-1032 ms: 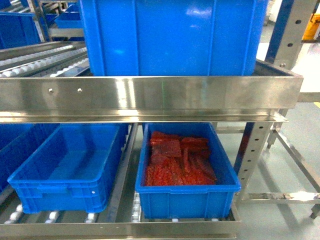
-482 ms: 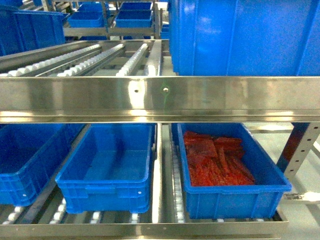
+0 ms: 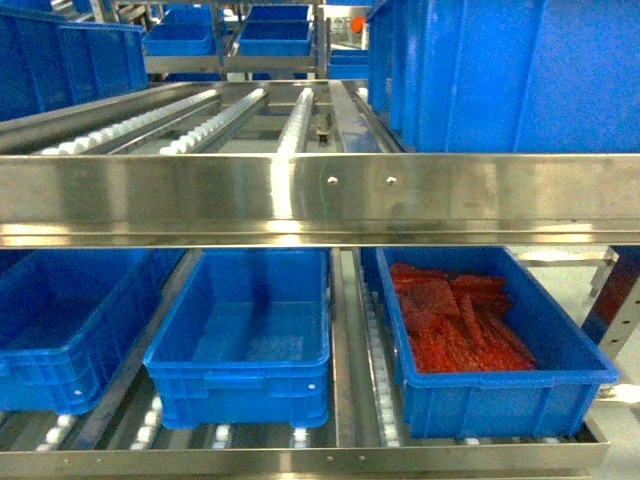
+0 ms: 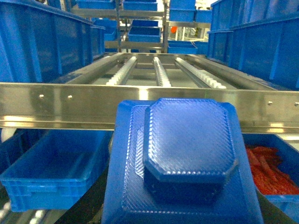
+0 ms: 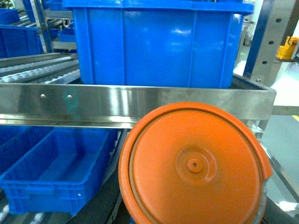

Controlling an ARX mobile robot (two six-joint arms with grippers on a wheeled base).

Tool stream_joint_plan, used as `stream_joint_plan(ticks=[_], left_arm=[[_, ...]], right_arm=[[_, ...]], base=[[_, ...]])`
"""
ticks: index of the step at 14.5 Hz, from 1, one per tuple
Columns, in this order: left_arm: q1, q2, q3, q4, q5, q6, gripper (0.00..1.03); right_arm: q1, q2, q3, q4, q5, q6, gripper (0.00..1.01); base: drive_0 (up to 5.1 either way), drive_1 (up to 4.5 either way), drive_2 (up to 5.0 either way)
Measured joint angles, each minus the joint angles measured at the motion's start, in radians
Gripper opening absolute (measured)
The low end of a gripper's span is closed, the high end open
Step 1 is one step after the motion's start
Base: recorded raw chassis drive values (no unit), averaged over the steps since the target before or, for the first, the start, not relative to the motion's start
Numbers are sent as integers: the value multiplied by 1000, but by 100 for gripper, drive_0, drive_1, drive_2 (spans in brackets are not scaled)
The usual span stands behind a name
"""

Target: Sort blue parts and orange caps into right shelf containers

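A blue part (image 4: 187,154), a textured square tray with a raised octagonal block, fills the lower left wrist view. It hides my left gripper's fingers, which hold it in front of the shelf. An orange cap (image 5: 194,165), round with a small centre hole, fills the lower right wrist view in the same way, held by my right gripper. On the lower shelf stand an empty shallow blue container (image 3: 240,340) and, to its right, a container (image 3: 500,395) of red-orange pieces (image 3: 455,320). Neither gripper shows in the head view.
A wide steel rail (image 3: 300,195) fronts the upper roller shelf. A deep blue container (image 3: 500,70) stands on that shelf at the right. Another blue container (image 3: 60,320) sits at the lower left. A steel upright (image 5: 271,37) bounds the shelf on the right.
The head view has swung left along the shelf: the lower containers and the deep upper one have slid rightward in view, and the roller tracks now show.
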Motion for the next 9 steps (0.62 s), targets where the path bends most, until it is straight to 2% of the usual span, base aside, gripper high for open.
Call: stream_joint_plan(ticks=[9], left_arm=[[0, 0, 0, -2, 1, 0, 43]], right_arm=[[0, 0, 0, -4, 0, 0, 44]], base=[[-489, 247, 247]])
